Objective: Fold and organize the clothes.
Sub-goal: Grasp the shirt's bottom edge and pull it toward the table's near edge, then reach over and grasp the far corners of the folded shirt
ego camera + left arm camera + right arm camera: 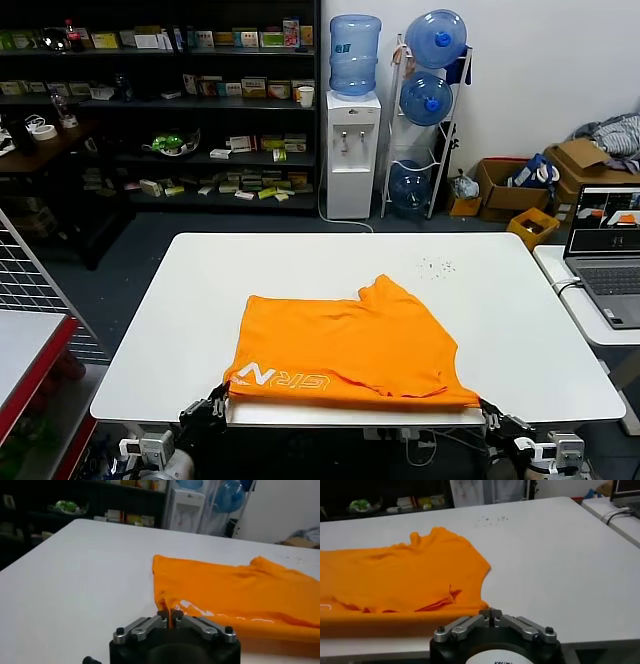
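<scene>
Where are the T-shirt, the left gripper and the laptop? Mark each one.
T-shirt [345,340], head view, middle of the orange fabric.
Left gripper [170,615], left wrist view, between fingertips pinching the hem.
Laptop [607,240], head view, screen.

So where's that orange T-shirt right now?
The orange T-shirt lies on the white table at its near edge, its near corners pinched by the left gripper and right gripper.

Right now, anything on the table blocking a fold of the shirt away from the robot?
Nothing visible. The white table beyond the orange T-shirt is bare except tiny dark specks. The left gripper and right gripper are shut at its near edge.
</scene>
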Available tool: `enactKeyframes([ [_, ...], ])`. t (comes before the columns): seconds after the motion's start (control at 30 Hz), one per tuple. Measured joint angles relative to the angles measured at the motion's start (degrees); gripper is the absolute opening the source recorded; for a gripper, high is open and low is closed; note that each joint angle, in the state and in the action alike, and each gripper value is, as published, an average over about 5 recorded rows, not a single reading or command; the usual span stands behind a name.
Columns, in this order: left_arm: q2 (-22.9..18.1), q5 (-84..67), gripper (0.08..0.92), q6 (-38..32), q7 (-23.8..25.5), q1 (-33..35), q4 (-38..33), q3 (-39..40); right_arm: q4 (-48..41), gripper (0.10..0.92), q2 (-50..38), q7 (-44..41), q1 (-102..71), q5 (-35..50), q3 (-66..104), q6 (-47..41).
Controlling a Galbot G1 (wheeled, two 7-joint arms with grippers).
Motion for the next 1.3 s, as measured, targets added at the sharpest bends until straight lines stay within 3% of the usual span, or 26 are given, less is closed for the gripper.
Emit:
enactKeyframes([
  [0.37,1.8,-1.9,0.538,0.2,0.5,-1.7,-1.4,-1.4,1.1,0.605,-4.2,-0.7,6.0,0.2,-0.2,0.1],
  [0.63,1.2,-4.6,0.760,0.4,3.6,-15.7,7.4,1.5,-9.2,0.806,-4.1,1.9,27.0,1.1,-11.3,-0.7],
  [0.77,-0.1,-5.7,0.817,0.7,5.4,-24.8,15.3,4.8,-18.3,0.821,-1.3,2.3,38.8,0.4,-18.0,-0.8],
  [0.97,-2.2,-6.9,0.823,1.7,7.4,-36.4,27.0,10.2,-31.4,0.823,3.6,2.2,51.8,-1.1,-25.4,-2.0],
  [1.3,-3.5,-7.5,0.823,4.3,9.2,-47.6,38.5,17.1,-44.0,0.823,8.1,1.2,60.9,-2.7,-31.2,-4.7],
])
